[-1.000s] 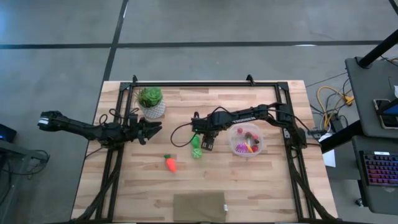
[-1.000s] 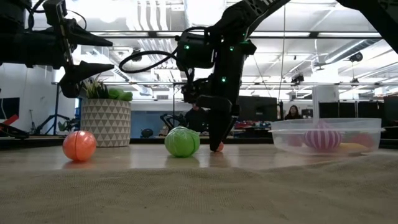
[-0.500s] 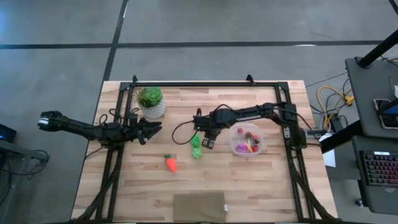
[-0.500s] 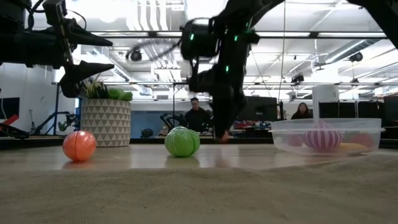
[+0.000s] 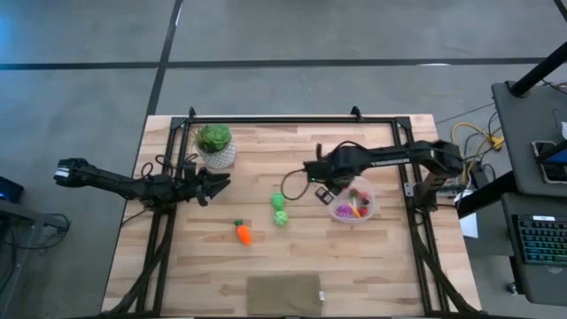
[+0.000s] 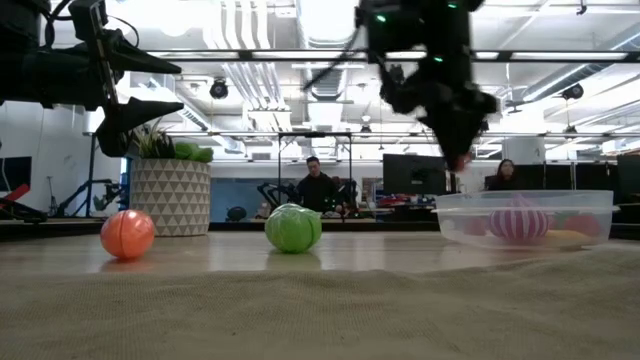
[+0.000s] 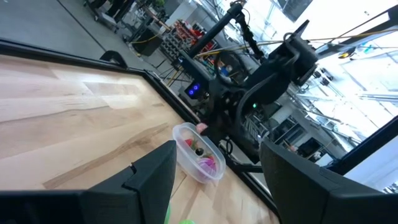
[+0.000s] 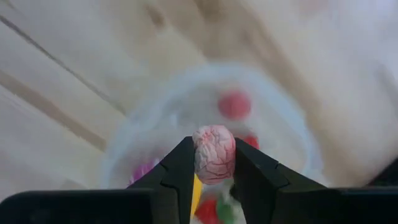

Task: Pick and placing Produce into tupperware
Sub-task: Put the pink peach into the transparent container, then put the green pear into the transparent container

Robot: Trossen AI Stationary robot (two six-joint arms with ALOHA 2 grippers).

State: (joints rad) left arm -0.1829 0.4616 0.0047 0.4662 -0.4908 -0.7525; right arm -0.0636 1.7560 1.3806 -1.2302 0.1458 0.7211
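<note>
My right claw (image 8: 212, 167) is clamped on a pink piece (image 8: 214, 154), hanging above the tub's (image 5: 366, 210) left rim. I should carry it right until centred over the opening, then part low. My left claw (image 5: 215, 184) waits apart by the pot (image 5: 216, 149).

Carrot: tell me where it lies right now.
In the high view the carrot lies on the table's left-centre, just left of and nearer the front than the green balls, far from the tupperware.
</note>
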